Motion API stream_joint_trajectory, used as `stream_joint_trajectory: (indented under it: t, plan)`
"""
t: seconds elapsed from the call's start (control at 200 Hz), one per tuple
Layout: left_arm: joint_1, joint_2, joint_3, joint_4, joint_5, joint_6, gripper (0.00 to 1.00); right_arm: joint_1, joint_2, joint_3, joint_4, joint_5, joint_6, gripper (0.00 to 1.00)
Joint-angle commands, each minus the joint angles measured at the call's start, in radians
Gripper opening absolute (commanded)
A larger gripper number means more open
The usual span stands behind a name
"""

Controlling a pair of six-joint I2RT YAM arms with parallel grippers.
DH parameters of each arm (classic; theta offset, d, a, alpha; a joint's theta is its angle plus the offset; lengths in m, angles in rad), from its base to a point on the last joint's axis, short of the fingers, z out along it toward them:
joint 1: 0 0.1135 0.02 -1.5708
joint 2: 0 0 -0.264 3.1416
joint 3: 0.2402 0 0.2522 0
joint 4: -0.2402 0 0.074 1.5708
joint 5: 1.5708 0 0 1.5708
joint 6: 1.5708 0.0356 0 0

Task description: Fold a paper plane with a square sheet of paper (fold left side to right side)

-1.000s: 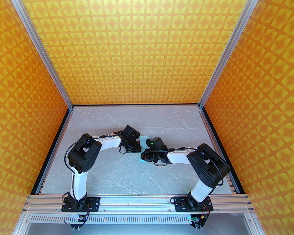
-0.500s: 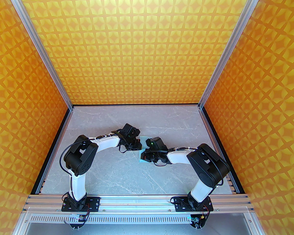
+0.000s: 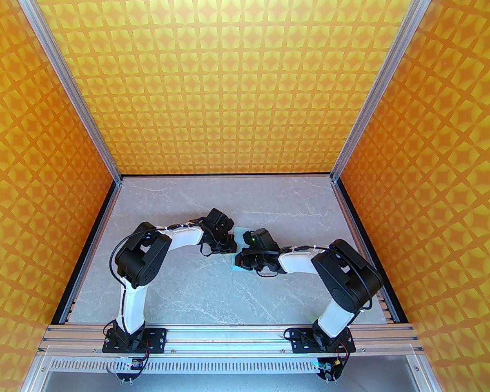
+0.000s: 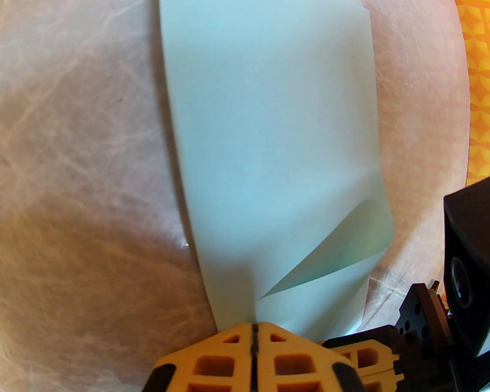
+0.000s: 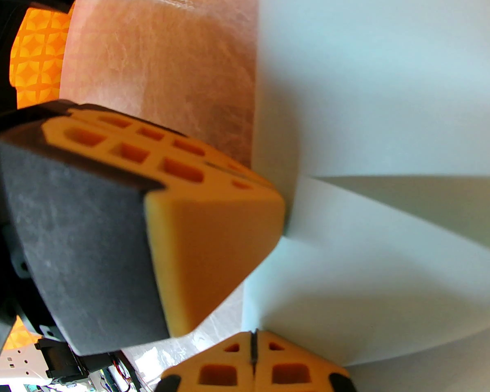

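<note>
As the left tool [image 4: 254, 327], pinching the square sheet of paper [image 4: 269, 137], returns toward the closed right tool [image 5: 253, 335], folding resumes.

Bright even light, soft shadows, wrist views warped, paper [image 4: 269, 116] edges perhaps blurred

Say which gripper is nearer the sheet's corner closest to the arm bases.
Right. The right gripper sits shut at that near corner of the square sheet of paper; the left gripper, also shut, touches the sheet's edge farther back.
</note>
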Motion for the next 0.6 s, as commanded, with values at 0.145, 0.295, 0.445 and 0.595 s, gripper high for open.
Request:
stream_joint_trajectory:
  t: [0.145,0.295,0.445,0.595]
  plan:
    - [-0.008,0.066,0.014,-0.060,-0.057,-0.008,0.01,0.005,-0.052,-0.011,-0.015,-0.001,0.002,0.02]
    - [-0.009,0.071,0.017,-0.064,-0.058,-0.010,0.01,0.008,-0.072,-0.033,0.007,-0.004,0.024,0.02]
    - [-0.009,0.071,0.015,-0.063,-0.058,-0.008,0.01,0.016,-0.045,-0.045,0.035,-0.009,0.035,0.02]
    - [-0.009,0.074,0.014,-0.063,-0.058,-0.010,0.01,0.025,-0.010,-0.050,0.082,-0.022,0.057,0.02]
